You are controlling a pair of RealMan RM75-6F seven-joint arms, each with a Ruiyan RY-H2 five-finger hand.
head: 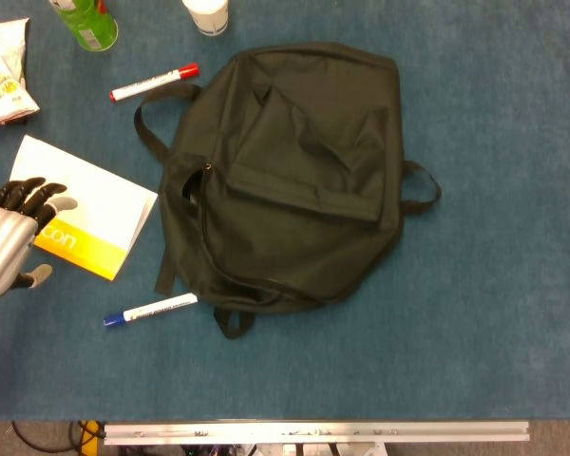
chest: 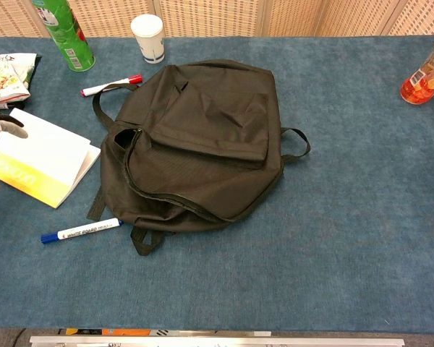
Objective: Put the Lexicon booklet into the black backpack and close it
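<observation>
Yellow and white paper, the booklet [head: 85,211] lies flat on the blue bench [head: 494,313] just left of the black backpack [head: 290,176], apart from it, its yellow band toward the near edge. It looks thin, light and floppy, so it will likely sag if lifted by one corner; a pinch along the stiffer folded spine or a long edge seems the safer hold. Lying flush on the cloth-like bench top, an edge may need prying up first.

The left hand [head: 14,237] hangs over the booklet's left end, fingers spread and holding nothing; whether they touch the cover I cannot tell. The right hand shows in neither view.

The backpack is soft and slumped, its curved zip opening [head: 209,237] facing the booklet, gaping only slightly.
</observation>
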